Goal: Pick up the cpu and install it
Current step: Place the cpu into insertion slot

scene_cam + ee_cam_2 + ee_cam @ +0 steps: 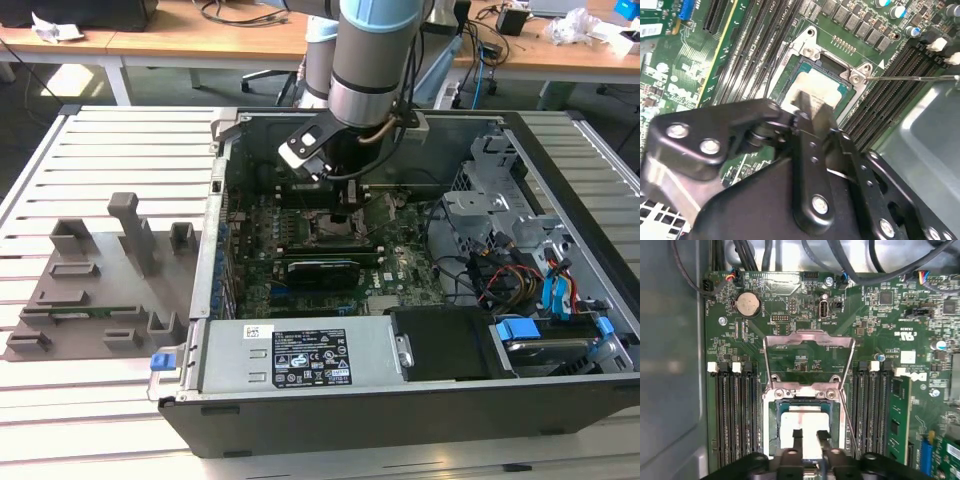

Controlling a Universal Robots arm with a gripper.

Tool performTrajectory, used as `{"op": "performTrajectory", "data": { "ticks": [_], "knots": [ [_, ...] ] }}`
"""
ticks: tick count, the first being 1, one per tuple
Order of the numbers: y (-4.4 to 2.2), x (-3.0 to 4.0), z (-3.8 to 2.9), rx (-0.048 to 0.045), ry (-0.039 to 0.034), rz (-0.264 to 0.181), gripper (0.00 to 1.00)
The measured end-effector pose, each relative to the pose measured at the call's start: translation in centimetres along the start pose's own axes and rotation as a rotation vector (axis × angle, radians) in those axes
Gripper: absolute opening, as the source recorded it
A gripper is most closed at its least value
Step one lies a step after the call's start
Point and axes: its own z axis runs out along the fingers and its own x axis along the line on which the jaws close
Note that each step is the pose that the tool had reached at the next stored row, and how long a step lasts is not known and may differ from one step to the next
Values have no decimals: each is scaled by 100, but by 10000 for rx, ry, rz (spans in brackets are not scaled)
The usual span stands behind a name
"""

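Observation:
The cpu [805, 421] is a pale silvery square lying flat in the motherboard's socket, and its green rim shows in the second wrist view [822, 82]. The socket's metal frame [809, 340] stands swung up behind it. My gripper [810, 437] hangs right over the cpu, its two thin fingertips [797, 436] a little apart above the chip's near part. The gap between them is narrower than the chip. In the exterior view the gripper [345, 215] reaches down into the open computer case [300, 420] over the green motherboard [400, 255].
Memory slots [735, 410] flank the socket on both sides, and one green memory stick [899, 415] is seated. A thin lever wire [910, 77] juts out beside the socket. The power supply [300, 355] and drive bays with cables [520, 250] crowd the case. Grey fixture blocks [100, 290] stand on the slatted table.

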Motion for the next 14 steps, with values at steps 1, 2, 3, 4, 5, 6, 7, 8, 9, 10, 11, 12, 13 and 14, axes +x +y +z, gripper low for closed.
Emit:
{"op": "performTrajectory", "data": {
  "ticks": [1, 2, 3, 4, 5, 6, 7, 8, 9, 10, 11, 12, 13, 14],
  "knots": [
    [-1, 0, -26, 0, -13, 1, 24],
    [-3, 0, -67, 0, -26, 0, 17],
    [-5, 0, -95, 0, -34, 1, 11],
    [-8, 1, -144, 0, -48, 2, 11],
    [-10, 1, -185, 0, -56, 3, 11],
    [-11, 1, -199, 0, -57, 3, 11],
    [-10, 1, -199, -1, -56, 2, 11],
    [-11, 1, -200, -1, -56, 3, 11],
    [-11, 1, -201, 0, -59, 3, 11],
    [-11, 1, -201, 0, -58, 3, 11],
    [-11, 1, -202, 0, -58, 2, 11],
    [-11, 1, -202, -1, -57, 3, 11],
    [-11, 1, -202, 0, -58, 3, 11],
    [-11, 1, -203, 0, -58, 3, 11]
  ]
}}
